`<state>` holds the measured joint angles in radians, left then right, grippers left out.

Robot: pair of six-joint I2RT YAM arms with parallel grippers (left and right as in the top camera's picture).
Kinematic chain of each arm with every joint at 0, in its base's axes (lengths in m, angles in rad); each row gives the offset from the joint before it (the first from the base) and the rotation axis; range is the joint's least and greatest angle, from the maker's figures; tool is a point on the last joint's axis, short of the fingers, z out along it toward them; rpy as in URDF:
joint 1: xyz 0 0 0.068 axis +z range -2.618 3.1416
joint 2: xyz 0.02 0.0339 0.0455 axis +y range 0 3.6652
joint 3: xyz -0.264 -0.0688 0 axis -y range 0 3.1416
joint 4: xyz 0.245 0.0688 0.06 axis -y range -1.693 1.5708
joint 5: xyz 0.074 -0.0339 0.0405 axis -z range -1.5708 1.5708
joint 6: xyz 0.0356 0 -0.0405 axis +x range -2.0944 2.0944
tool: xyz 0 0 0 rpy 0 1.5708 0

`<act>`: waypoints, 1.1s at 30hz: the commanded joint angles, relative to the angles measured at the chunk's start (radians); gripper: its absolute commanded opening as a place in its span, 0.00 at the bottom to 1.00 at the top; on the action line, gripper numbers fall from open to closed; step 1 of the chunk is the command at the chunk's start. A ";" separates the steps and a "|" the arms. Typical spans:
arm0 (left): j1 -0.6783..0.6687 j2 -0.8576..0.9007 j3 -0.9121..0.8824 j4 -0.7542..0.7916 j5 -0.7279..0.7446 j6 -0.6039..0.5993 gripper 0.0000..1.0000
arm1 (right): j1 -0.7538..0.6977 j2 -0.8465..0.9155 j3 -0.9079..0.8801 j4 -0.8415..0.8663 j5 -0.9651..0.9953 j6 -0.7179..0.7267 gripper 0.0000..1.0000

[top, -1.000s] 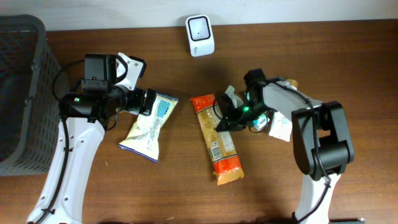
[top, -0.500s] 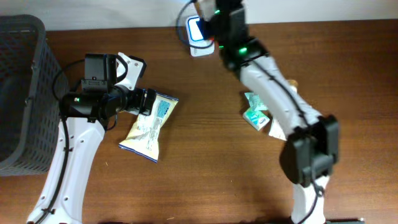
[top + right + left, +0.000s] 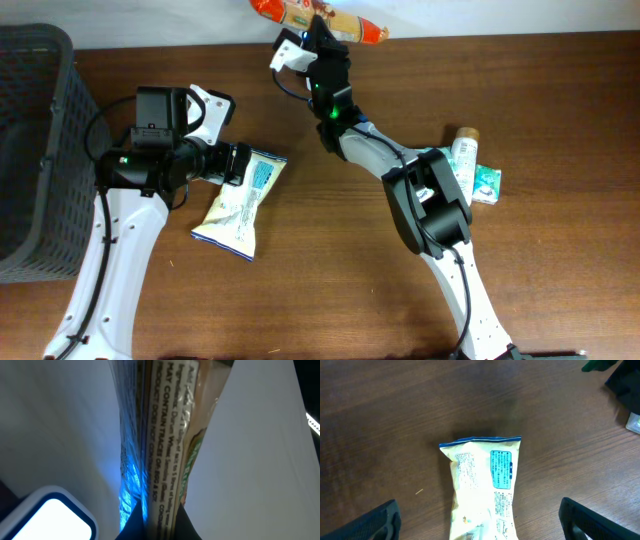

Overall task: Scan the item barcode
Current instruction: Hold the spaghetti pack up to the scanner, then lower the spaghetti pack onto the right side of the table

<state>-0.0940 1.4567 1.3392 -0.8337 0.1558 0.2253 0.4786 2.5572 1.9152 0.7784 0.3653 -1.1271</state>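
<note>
Overhead: the right arm (image 3: pixel 372 152) stretches to the far edge of the bench (image 3: pixel 330 290). The right jaws are clamped together on the orange packet (image 3: pixel 358 30), which lies crosswise to them and sticks out on both sides over the white wall (image 3: pixel 520 15) beyond the bench edge. The white scanner (image 3: pixel 287 54) sits just beside those jaws on the bench side, partly covered by the wrist. The left jaws stand wide apart at the upper end of the white-and-blue bag (image 3: pixel 238 205). A grey basket (image 3: pixel 30 150) fills the left edge behind the left arm (image 3: pixel 120 230). A bottle (image 3: pixel 462 150) and a green packet (image 3: pixel 487 182) lie touching, well apart from both jaws. The near half of the bench is bare wood.

Left wrist: the bag's blue-lined top seam lies ahead of the jaws, and its body runs back between the two fingertips (image 3: pixel 380 522). A strip of wood is free between each fingertip and the bag's long edges.

Right wrist: the packet rises straight out of the closed jaws, printed seam facing the camera, with blue light along its lower left edge. The scanner's rounded corner and lit window sit low to the left of the jaws. Whether scanner and packet touch cannot be told.
</note>
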 commanded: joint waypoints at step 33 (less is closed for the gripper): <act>0.003 -0.010 0.007 0.002 0.000 0.016 0.99 | -0.206 -0.586 -0.347 -1.861 -0.576 1.237 0.04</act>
<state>-0.0940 1.4567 1.3392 -0.8314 0.1558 0.2253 0.2768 1.9606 1.5978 -1.1118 -0.2272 0.1009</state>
